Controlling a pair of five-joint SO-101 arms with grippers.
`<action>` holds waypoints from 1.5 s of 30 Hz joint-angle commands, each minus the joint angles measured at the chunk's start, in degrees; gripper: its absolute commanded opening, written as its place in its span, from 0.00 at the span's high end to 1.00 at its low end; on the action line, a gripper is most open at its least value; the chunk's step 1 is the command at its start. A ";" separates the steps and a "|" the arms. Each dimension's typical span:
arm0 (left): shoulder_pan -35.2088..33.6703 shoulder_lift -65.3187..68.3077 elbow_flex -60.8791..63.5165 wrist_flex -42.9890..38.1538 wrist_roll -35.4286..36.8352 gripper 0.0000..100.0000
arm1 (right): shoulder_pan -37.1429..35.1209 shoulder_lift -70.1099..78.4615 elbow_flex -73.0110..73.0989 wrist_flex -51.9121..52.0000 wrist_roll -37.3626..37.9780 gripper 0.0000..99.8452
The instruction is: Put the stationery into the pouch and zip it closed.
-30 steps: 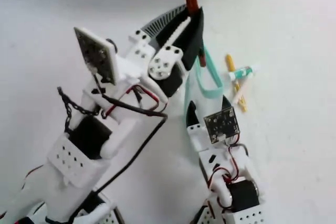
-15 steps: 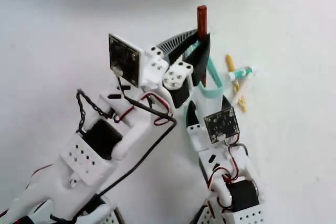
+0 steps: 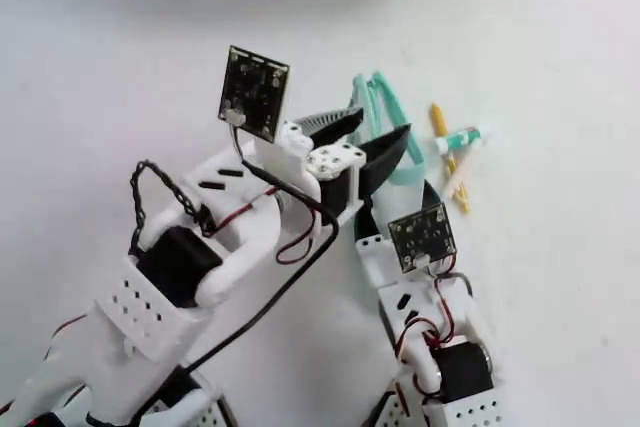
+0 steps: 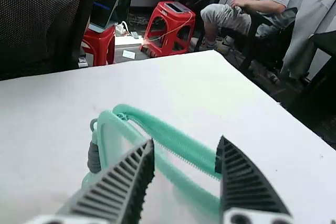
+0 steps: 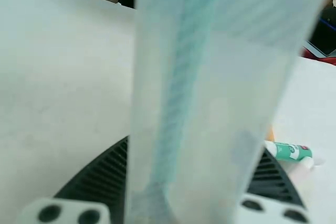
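Note:
The teal-edged clear pouch (image 3: pixel 378 97) lies mid-table with its mouth (image 4: pixel 157 139) gaping. My left gripper (image 3: pixel 385 123) hovers open just over that mouth, nothing between its ribbed fingers (image 4: pixel 128 179). From the near side my right gripper (image 3: pixel 396 199) is wide open around the pouch's near end, and the pouch wall (image 5: pixel 210 77) rises between its jaws. Loose stationery lies to the right of the pouch: a yellow pencil (image 3: pixel 439 123), a green-and-white glue stick (image 3: pixel 462 137) (image 5: pixel 287 150) and a cream stick (image 3: pixel 459 183).
The white table (image 3: pixel 120 67) has free room on its left and far sides. Both arm bodies crowd the near middle, with a black cable (image 3: pixel 270 297) looping across. Chairs and red stools (image 4: pixel 170 24) stand beyond the far edge.
The left gripper held a brown marker upright over the pouch; now the marker is out of its fingers and out of sight, and the open gripper has drawn back lower. The right arm stayed put.

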 commanded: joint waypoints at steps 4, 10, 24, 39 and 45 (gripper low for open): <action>-3.21 -0.57 -2.99 4.66 -0.79 0.80 | 0.84 -0.40 -0.26 -1.10 0.18 0.76; -3.47 -0.31 -4.92 3.08 -1.58 0.80 | 0.66 -0.40 -0.44 -0.75 0.18 0.76; -4.79 11.91 -14.59 9.58 -1.67 0.82 | 0.75 -0.40 -2.37 0.40 0.26 0.76; -3.30 29.23 -36.04 32.62 -4.40 0.83 | 0.75 -0.40 -2.37 0.22 4.22 0.76; 0.92 30.46 -38.77 32.79 -12.40 0.98 | 0.31 -0.40 -2.37 0.13 4.22 0.76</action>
